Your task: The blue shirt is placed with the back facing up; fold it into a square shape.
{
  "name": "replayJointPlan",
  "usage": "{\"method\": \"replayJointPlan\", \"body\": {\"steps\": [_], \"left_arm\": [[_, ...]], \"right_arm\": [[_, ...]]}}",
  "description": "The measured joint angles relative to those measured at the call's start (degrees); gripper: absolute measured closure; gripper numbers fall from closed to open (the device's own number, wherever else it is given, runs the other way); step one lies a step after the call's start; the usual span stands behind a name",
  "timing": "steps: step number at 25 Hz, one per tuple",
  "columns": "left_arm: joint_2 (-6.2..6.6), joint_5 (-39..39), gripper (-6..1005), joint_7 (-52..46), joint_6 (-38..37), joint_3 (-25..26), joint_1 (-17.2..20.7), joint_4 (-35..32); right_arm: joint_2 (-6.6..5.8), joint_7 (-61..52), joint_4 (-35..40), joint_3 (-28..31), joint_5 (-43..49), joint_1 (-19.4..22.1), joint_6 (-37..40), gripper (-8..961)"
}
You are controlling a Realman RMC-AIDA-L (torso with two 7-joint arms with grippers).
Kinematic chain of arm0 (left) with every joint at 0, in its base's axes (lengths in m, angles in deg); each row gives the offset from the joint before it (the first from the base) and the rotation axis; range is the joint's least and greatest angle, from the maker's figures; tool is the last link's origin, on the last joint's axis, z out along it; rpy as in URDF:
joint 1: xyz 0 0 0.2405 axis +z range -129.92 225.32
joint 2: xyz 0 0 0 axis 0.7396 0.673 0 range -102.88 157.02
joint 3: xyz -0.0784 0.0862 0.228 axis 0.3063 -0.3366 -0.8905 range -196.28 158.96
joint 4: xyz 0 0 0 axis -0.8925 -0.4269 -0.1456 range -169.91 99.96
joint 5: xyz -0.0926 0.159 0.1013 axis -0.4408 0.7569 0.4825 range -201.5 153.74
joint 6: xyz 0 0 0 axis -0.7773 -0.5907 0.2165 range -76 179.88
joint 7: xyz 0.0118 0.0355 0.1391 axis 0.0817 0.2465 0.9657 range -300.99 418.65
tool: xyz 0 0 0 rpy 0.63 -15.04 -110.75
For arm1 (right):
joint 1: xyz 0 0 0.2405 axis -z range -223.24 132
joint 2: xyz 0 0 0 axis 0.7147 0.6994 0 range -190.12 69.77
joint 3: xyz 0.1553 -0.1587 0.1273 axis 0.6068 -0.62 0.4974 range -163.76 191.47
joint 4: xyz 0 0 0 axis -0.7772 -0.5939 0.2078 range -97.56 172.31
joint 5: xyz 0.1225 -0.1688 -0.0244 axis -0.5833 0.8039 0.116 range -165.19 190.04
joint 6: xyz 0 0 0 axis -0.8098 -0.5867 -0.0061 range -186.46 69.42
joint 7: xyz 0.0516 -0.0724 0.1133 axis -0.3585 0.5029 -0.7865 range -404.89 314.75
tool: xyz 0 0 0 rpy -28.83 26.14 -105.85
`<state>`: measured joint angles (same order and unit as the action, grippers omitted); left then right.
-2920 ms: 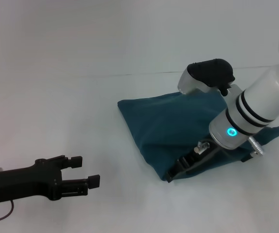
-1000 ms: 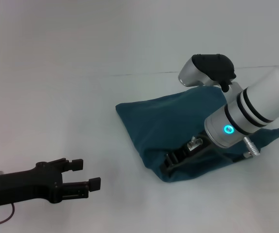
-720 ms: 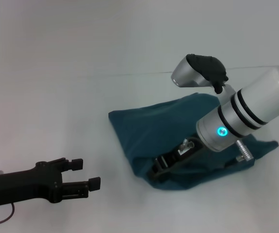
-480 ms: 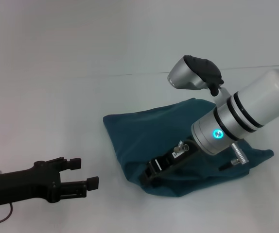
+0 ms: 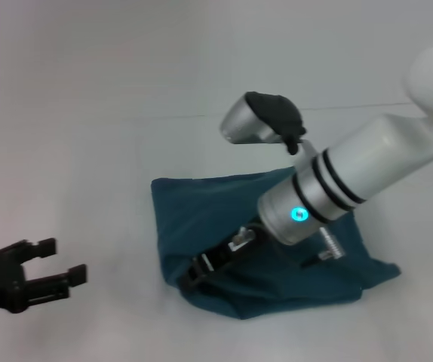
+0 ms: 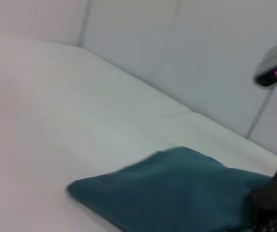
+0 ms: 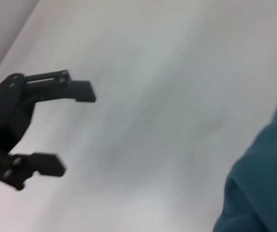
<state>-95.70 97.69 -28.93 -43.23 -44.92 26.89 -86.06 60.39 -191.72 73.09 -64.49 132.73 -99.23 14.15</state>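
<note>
- The left hand (image 5: 54, 273), a black two-fingered clamp, hovers low over the bare white tabletop (image 5: 96, 151) at the robot's near left, well apart from the cloth. Its fingers are spread with nothing between them, which the right wrist view shows plainly (image 7: 63, 130).
- The large dark teal-blue short-sleeved shirt of soft fabric (image 5: 216, 211) lies a little right of centre on the tabletop, already gathered into a compact, roughly four-sided bundle with rumpled edges and a loose tail poking out at its near right corner. The left wrist view shows its plain surface and one blunt corner (image 6: 177, 193).
- The right hand (image 5: 201, 270), dark and slim at the end of the white and silver arm, is down at the near left edge of the bundle, in contact with the fabric. Whether its fingers are pinching cloth or only pressing on it cannot be told.
- Judgement: the folding looks late on, with the right hand tidying or dragging the bundle. The next move probably calls for freeing that edge cleanly, then squaring the straggling corner without undoing the layers.
</note>
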Motion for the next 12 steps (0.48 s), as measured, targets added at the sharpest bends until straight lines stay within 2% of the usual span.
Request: {"method": "replayJointPlan", "body": {"steps": [3, 12], "left_arm": [[0.12, 0.06, 122, 0.41, -0.41, 1.56, 1.03, -0.42], [-0.19, 0.11, 124, 1.51, -0.99, 2.67, 1.88, -0.5]], "right_arm": [[0.25, 0.02, -0.3, -5.84, -4.54, -1.76, -2.94, 915], [0.49, 0.04, -3.35, -12.8, -10.3, -4.76, -7.56, 858]]}}
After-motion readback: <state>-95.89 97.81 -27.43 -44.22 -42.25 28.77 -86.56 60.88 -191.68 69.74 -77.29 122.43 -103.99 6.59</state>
